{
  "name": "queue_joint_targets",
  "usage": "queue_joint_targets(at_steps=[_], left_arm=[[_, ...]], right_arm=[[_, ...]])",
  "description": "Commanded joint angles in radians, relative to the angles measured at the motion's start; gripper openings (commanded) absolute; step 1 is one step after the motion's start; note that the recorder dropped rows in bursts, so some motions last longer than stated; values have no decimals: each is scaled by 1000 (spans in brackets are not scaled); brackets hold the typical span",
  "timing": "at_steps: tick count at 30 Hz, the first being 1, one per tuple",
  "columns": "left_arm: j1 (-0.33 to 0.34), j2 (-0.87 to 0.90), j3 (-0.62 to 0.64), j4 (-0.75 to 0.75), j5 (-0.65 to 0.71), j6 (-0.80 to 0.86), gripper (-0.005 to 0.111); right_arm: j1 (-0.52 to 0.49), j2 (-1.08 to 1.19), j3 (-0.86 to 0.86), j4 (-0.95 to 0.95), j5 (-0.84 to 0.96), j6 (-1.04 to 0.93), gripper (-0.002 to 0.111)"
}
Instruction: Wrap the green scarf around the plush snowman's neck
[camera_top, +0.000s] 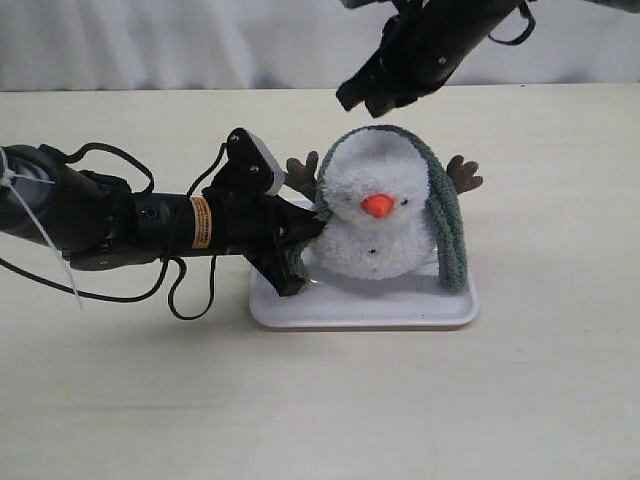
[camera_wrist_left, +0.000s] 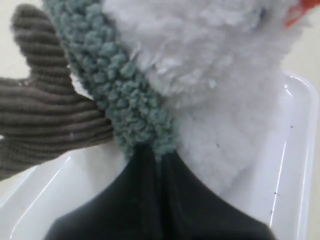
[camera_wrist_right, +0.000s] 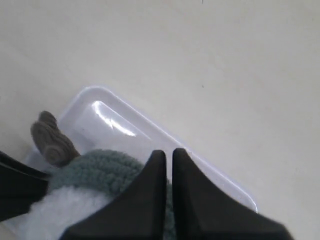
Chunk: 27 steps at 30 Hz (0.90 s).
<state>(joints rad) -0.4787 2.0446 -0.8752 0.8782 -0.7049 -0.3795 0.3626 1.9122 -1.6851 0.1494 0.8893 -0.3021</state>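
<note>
The white plush snowman (camera_top: 375, 215) stands on a white tray (camera_top: 365, 310). The green scarf (camera_top: 445, 215) lies over the top of its head, not round the neck (camera_top: 372, 235). One end hangs down the right side to the tray. My left gripper (camera_top: 305, 235) is shut on the other end beside the neck, and in the left wrist view the scarf (camera_wrist_left: 115, 95) runs into the left gripper (camera_wrist_left: 155, 152). My right gripper (camera_top: 375, 100) hovers above the head, shut with nothing in it. The right wrist view has the right gripper (camera_wrist_right: 165, 152) over the scarf (camera_wrist_right: 100, 172).
Brown twig arms (camera_top: 465, 175) stick out on both sides of the snowman; the left one (camera_wrist_left: 45, 115) is close to my left gripper. The tray rim (camera_wrist_right: 125, 125) lies just beneath the right gripper. Pale tabletop (camera_top: 320, 400) surrounds the tray.
</note>
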Motion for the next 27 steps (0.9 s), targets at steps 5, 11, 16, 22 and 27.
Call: queue_joint_targets(at_steps=[5, 11, 16, 22, 27], left_arm=[[-5, 1, 0, -4, 11, -3, 0], [-5, 1, 0, -4, 11, -3, 0], [-5, 1, 0, -4, 11, -3, 0], [-5, 1, 0, -4, 4, -3, 0], [-5, -1, 0, -23, 11, -22, 0]], right_arm=[[1, -85, -47, 60, 135, -51, 4], [1, -12, -47, 40, 208, -32, 4], [1, 52, -47, 40, 171, -32, 4], [1, 122, -47, 21, 170, -32, 4], [1, 76, -53, 18, 158, -32, 4]])
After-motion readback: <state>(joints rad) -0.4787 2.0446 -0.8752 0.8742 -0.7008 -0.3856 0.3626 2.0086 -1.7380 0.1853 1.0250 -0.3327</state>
